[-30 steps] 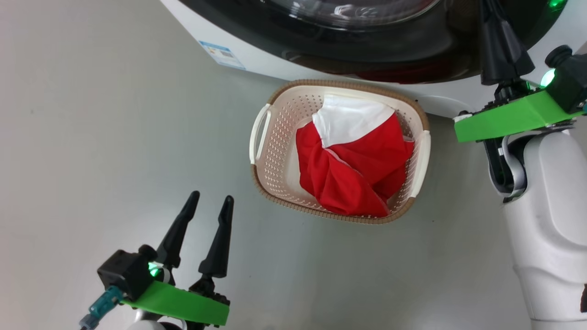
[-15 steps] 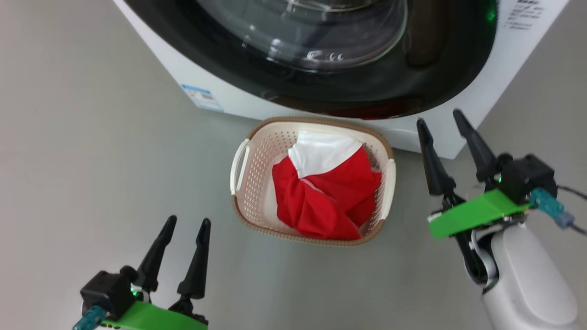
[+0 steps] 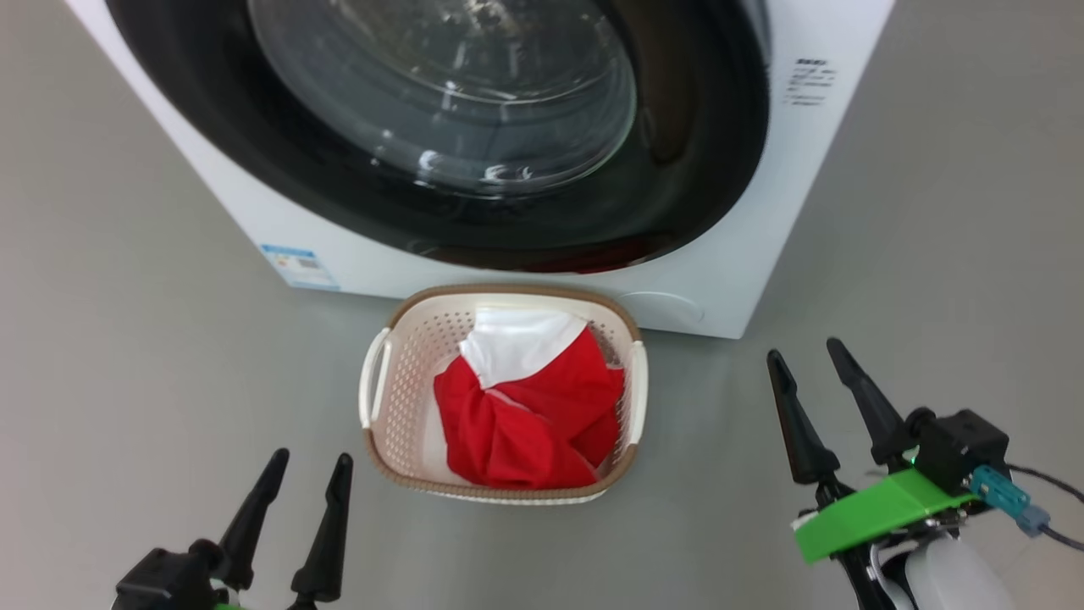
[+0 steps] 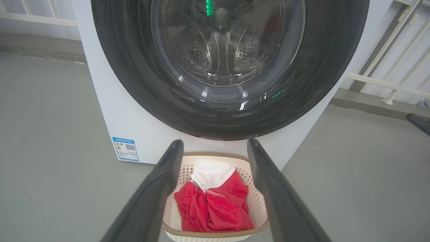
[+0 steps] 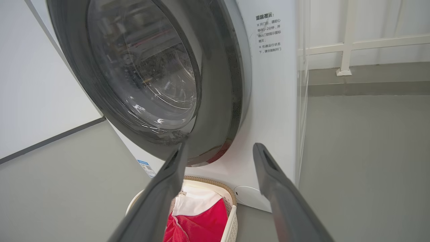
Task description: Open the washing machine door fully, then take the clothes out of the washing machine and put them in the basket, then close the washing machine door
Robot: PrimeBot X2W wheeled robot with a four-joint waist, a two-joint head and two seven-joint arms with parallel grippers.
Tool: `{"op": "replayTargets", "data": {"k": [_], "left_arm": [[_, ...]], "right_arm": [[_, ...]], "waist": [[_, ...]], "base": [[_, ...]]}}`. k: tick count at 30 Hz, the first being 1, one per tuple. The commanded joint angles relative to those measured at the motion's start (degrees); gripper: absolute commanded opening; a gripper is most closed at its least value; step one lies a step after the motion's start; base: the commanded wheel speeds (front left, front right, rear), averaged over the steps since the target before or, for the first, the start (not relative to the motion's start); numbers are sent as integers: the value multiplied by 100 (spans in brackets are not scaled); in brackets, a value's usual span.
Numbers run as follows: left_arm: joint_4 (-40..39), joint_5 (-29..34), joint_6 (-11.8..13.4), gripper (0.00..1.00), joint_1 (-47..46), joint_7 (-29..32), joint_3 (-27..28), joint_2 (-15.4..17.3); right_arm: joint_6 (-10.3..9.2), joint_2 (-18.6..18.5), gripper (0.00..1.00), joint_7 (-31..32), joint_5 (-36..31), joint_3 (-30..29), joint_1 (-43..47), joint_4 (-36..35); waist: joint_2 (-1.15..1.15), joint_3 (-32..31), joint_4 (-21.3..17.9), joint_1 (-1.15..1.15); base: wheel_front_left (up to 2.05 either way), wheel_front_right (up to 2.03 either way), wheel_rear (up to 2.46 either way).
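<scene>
Nearest to us, the left gripper (image 3: 311, 457) and the right gripper (image 3: 803, 349) are held well above the grey floor (image 3: 127, 381). Both have their fingers spread wide and nothing between them.

Between them and a little farther off stands the basket (image 3: 508, 291), its far rim just beside the machine's front. The clothes (image 3: 517, 424) lie heaped inside it. We judge them light, soft and thin, apt to drape and trail; a pinch on a bunched fold near the top of the heap would hold best. They are bright red, with a white panel at the far side.

Beyond stands the white washing machine (image 3: 762, 212). Its door (image 3: 440, 110) looks to lie against the front, so the task seems all but done. We take the door to be stiff, hinged and fairly heavy, its gloss slippery. If it needs pressing home, the black rim is safer than the bulging glass. We see no clothes through the glass.
</scene>
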Motion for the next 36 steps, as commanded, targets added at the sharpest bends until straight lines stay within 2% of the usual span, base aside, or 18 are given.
{"op": "replayTargets", "data": {"k": [1, 17, 36], "left_arm": [[-151, 50, -32, 100, 21, -70, 249, 149], [-321, 44, -32, 100, 378, -70, 530, 275], [-396, 65, -32, 100, 473, -70, 670, 227]], "right_arm": [[-5, 36, 100, -36, 52, 151, 91, -195], [-5, 37, 100, -36, 107, -204, 1016, -584], [-5, 37, 100, -36, 93, -424, 1298, -660]], "waist": [[0, -259, -286, 0], [0, -540, -894, 0], [0, -534, -1027, 0]], "base": [[0, 0, 0], [0, 0, 0], [0, 0, 0]]}}
